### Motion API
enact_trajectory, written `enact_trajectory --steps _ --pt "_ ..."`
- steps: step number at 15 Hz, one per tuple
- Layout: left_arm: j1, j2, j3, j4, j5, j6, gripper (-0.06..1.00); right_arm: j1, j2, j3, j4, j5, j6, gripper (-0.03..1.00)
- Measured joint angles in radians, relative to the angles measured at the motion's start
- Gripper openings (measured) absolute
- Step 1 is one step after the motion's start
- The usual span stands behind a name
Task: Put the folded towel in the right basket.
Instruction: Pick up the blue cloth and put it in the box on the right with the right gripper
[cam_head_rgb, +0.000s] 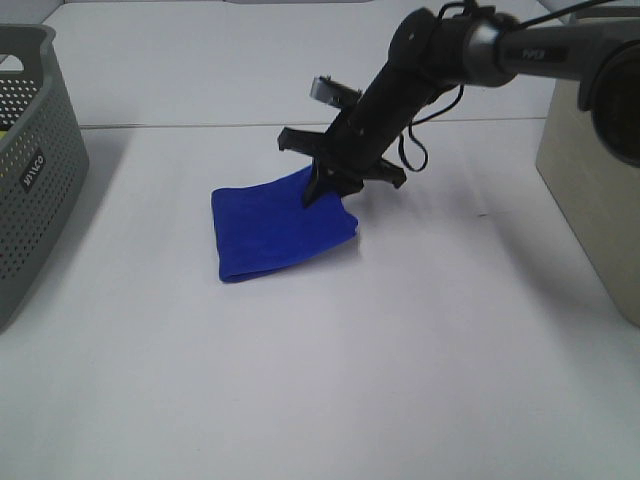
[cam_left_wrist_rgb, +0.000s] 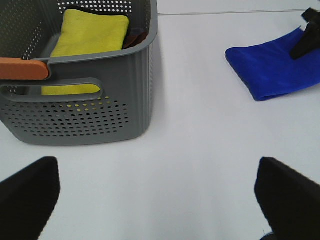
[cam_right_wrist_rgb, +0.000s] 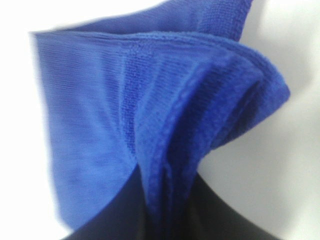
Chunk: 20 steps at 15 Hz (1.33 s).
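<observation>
Grasping step in hand. Right gripper (cam_head_rgb: 322, 188) is clamped on the far right edge of the folded towel (cam_head_rgb: 275, 228). The right wrist view shows the blue layers bunched and pinched between the two dark jaws, with the edge puckered up around them. The rest of the towel lies flat on the white table (cam_head_rgb: 400, 380), a little left of centre in the high view. Several folds run into the jaws, but the lowest layer is hidden, so I cannot tell whether every layer is caught.

Towel is well apart from the right basket (cam_head_rgb: 590, 180), the beige solid-walled one at the table's right side. It is only partly in frame and its opening is not visible. Grey perforated basket (cam_head_rgb: 35, 160) stands at the left with a yellow cloth (cam_left_wrist_rgb: 92, 32) inside; it is not the target.

Left gripper (cam_left_wrist_rgb: 157, 192): jaws wide, nothing between them, over bare table beside the grey basket. No part in this step, by my reading.

Next move, as judged:
- Lift first, high enough that the hanging cloth will clear the beige basket's rim.
- Carry rightward until the towel is over the opening, then release.
- Pinched by one edge, the pad will likely unfold and dangle, so a low carry could drag it against the basket wall.
- A partial grip could shed a layer on lift, so check that the whole towel leaves the table.
</observation>
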Motion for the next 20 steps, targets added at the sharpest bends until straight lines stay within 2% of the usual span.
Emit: enact_trajectory --steps 5,7,9,13,14,15,17,18,19,20 --pt "0.0 0.0 0.0 0.0 0.0 0.0 0.99 -0.167 -0.318 0.0 -0.001 0.125 -0.015 0.12" --pt "0.0 0.0 0.0 0.0 0.0 0.0 0.99 -0.272 -0.454 0.0 -0.002 0.145 -0.045 0.12" --pt "0.0 0.0 0.0 0.0 0.0 0.0 0.99 -0.416 -0.585 0.0 -0.024 0.151 -0.068 0.12" --pt "0.0 0.0 0.0 0.0 0.0 0.0 0.99 -0.676 -0.664 0.0 -0.149 0.219 -0.072 0.12" --pt "0.0 0.0 0.0 0.0 0.0 0.0 0.99 -0.699 -0.66 0.0 -0.165 0.231 -0.072 0.12" --pt "0.0 0.0 0.0 0.0 0.0 0.0 0.99 -0.742 -0.641 0.0 -0.235 0.257 -0.072 0.12" --pt "0.0 0.0 0.0 0.0 0.0 0.0 0.99 -0.743 -0.61 0.0 -0.308 0.27 -0.072 0.12" --pt "0.0 0.0 0.0 0.0 0.0 0.0 0.99 -0.743 -0.59 0.0 -0.327 0.278 -0.067 0.17" --pt "0.0 0.0 0.0 0.0 0.0 0.0 0.99 -0.743 -0.568 0.0 -0.347 0.279 -0.047 0.32" --pt "0.0 0.0 0.0 0.0 0.0 0.0 0.99 -0.743 -0.544 0.0 -0.363 0.279 -0.035 0.52"
